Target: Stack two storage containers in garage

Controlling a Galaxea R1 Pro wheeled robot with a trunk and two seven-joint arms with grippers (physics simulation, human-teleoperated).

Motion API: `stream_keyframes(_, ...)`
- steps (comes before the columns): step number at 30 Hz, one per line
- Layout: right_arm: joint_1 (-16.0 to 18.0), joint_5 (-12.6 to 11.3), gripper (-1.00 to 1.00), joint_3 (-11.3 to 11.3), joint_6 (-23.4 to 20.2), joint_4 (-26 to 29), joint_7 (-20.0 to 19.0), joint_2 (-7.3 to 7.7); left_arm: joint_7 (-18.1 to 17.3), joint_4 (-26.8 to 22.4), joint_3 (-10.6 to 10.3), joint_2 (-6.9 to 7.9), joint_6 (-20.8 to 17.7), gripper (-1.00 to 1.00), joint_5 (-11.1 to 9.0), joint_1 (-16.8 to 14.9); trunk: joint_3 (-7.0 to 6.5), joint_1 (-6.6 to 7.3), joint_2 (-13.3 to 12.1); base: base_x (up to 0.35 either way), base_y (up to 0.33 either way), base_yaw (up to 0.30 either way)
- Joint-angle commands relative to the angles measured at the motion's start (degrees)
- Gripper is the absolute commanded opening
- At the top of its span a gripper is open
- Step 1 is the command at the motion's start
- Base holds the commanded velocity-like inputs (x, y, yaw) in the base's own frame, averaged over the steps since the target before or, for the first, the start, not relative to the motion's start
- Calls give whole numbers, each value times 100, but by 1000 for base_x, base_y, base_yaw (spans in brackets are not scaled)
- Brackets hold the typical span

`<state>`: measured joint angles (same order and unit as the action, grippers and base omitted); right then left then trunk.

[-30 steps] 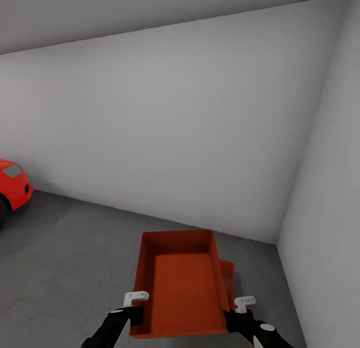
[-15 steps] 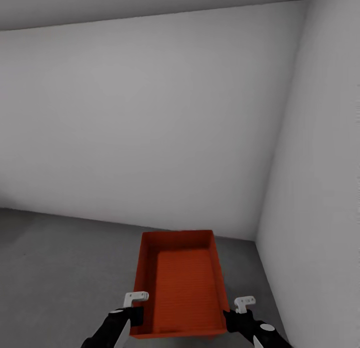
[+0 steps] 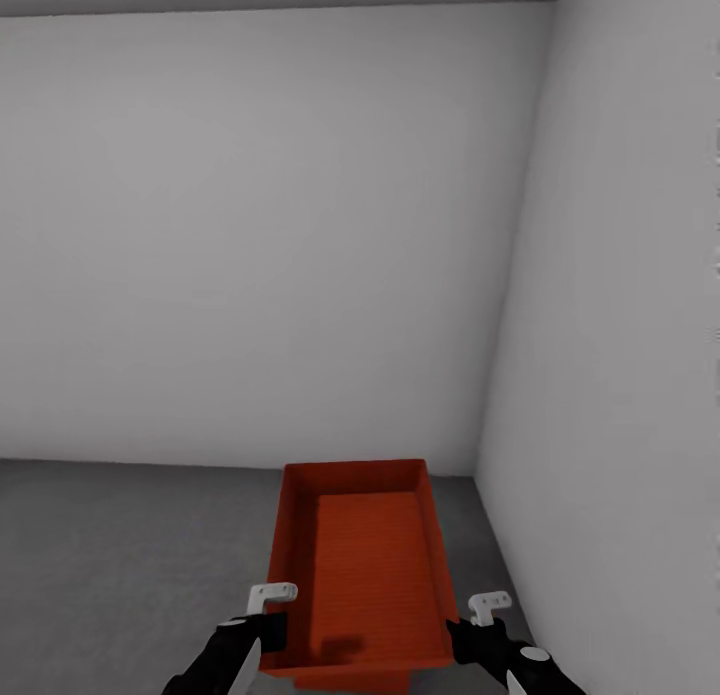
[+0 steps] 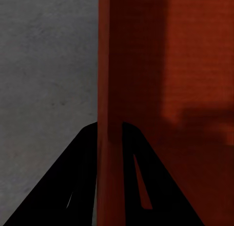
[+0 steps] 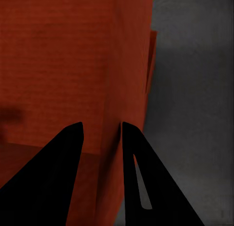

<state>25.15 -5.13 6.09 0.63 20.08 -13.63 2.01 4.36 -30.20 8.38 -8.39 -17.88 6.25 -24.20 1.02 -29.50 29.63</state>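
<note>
An orange-red storage container (image 3: 365, 565), open-topped, hangs low in front of me over the garage floor (image 3: 120, 555), one long wall in each gripper. My left gripper (image 3: 272, 627) is shut on the left wall (image 4: 105, 89), one black finger on each side of it. On the right wall (image 5: 112, 80) my right gripper (image 3: 462, 635) is shut the same way. A thin orange-red edge of the second container (image 5: 151, 55) shows below the held one's near end, with a sliver outside its right wall. The rest of it is hidden underneath.
Two plain pale grey walls meet in a corner (image 3: 500, 325) close ahead on the right. The far wall (image 3: 250, 255) stands just past the container's far end. Dark grey concrete stretches away to the left.
The camera has swung right: the red car left the view and the wall corner shifted left. The second container, seen beside the held one a second ago, now sits mostly hidden beneath it. Both grips are unchanged.
</note>
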Motion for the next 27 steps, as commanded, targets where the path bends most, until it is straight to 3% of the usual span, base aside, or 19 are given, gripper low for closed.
stream_keyframes(1, -1, -58, -100, 93, 7, -13, -140, -51, 12, -155, 120, -14, 13, -100, 52, -6, 19, -2, 11, 2, 0, -147)
stream_keyframes(9, -1, -57, -100, 95, 7, -13, -140, -51, 14, -157, 120, -14, 14, -100, 56, -6, 45, -2, 11, 36, 26, -52)
stream_keyframes(27, -1, -49, -100, 95, 7, -13, -140, -51, 19, -155, 120, -14, 13, -100, 60, -6, 45, -2, 11, 252, 142, 0)
